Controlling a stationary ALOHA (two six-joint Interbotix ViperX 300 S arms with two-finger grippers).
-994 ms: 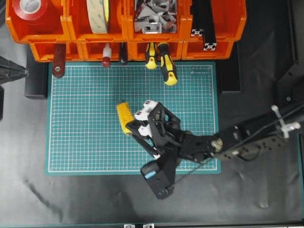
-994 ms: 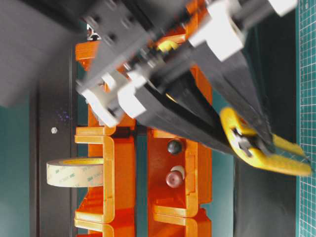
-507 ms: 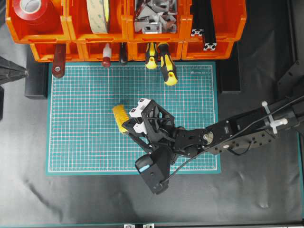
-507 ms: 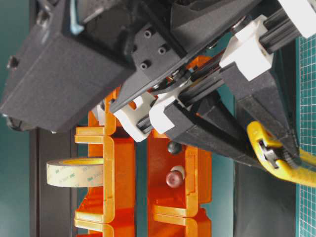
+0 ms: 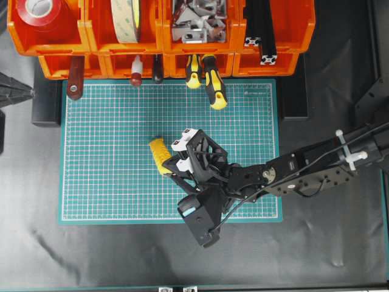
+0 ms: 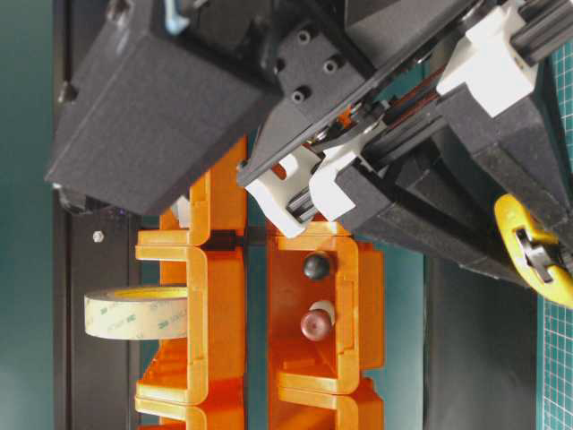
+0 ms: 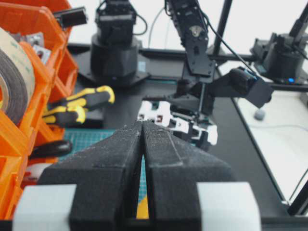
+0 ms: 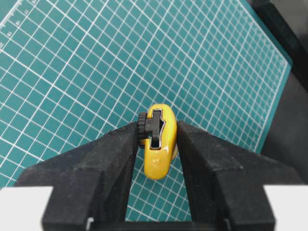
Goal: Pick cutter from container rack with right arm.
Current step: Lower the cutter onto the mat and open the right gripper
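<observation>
Held above the green mat (image 5: 109,152), the cutter (image 5: 160,154) is gripped between the right jaws.

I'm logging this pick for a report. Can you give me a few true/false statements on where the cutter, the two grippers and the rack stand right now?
1. The cutter sits between the right gripper's fingers over the green mat. True.
2. The cutter is still lying in the container rack. False: it is out over the mat, well clear of the bins.
3. The left gripper's fingers are pressed together with nothing between them. True.
4. The yellow-and-black screwdrivers lie in the middle of the mat. False: their handles stick out of a lower bin at the mat's far edge.
5. A red tape roll sits in the rack's top left bin, seen from overhead. True.
</observation>
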